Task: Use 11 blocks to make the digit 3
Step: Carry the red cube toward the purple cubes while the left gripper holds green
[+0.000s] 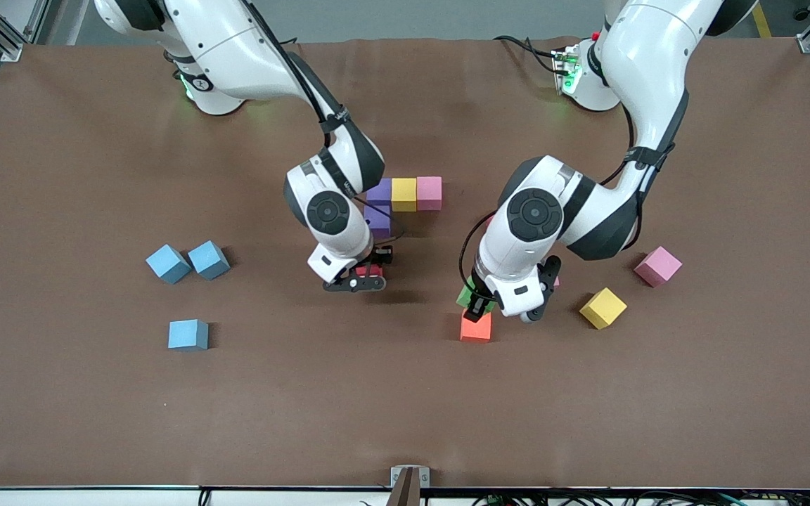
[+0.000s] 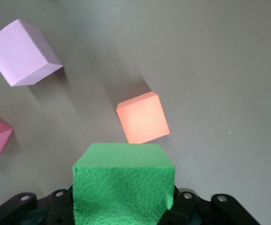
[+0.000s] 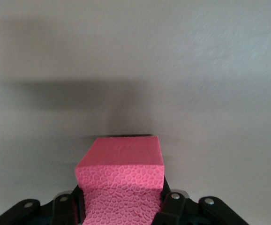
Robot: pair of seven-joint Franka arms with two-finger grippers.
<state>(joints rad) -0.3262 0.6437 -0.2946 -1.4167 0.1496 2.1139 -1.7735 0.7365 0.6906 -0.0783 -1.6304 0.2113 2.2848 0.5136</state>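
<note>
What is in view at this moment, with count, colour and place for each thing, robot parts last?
Blue blocks: three, light blue, toward the right arm's end of the table; two side by side, one alone nearer the front camera.
Started figure: four blocks, two purple, one yellow, one pink, touching, mid-table.
Red blocks: two, one held by the right gripper, one on the table mostly hidden behind the left arm.
Green block: one, held by the left gripper.
Orange block: one, on the table beside the left gripper.
Loose yellow block: one, toward the left arm's end.
Loose pink blocks: two, one beside the yellow one, one mostly hidden by the left gripper.
Table: one, brown.
Right gripper: shut on a red block.
Left gripper: shut on the green block.
</note>
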